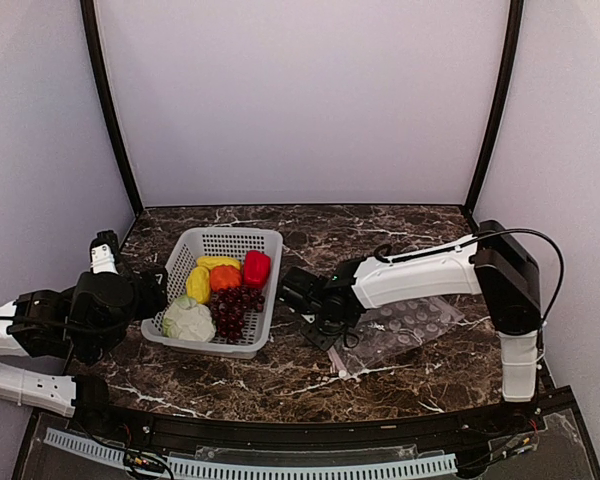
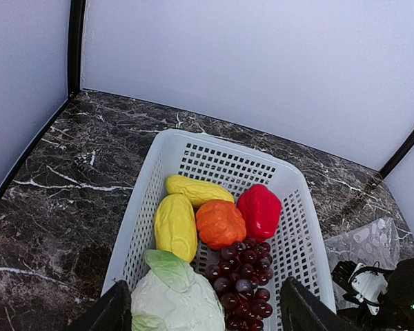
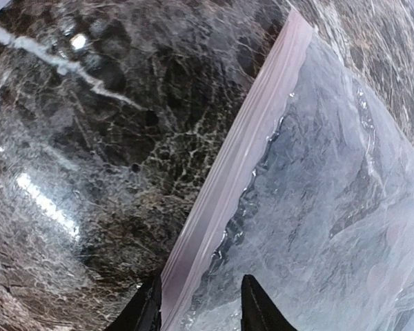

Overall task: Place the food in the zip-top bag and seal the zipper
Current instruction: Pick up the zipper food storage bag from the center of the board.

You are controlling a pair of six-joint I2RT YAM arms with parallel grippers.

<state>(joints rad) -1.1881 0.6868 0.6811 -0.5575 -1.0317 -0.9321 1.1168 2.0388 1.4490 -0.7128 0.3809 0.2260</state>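
Dark marbled bench (image 1: 310, 385). White mesh basket (image 1: 230, 232) left of centre, closer to the left edge than the right, long axis running from near edge toward far edge. All food (image 1: 225, 290) inside the basket: pale cabbage piece (image 2: 176, 296) at the near end, touching the dark purple grape bunch (image 2: 241, 283) beside it; fat yellow piece (image 2: 174, 226) and orange piece (image 2: 221, 224) side by side mid-basket; longer yellow piece (image 2: 196, 189) and red piece (image 2: 260, 210) just beyond them, toward the far end. Left gripper (image 2: 205, 286) high up at the basket's left side, not over the food, spread wide, holding nothing. Zip-top bag (image 1: 410, 325) flat on the right half of the bench, toward the near edge, apart from the basket, nothing seen inside. Zipper (image 3: 241, 138) along the bag's edge facing the basket, a pinkish-white strip lying on the marble. Right gripper (image 3: 200, 307) low at that edge, parted moderately, strip and bag mouth showing between the fingers; contact with the plastic impossible to judge.
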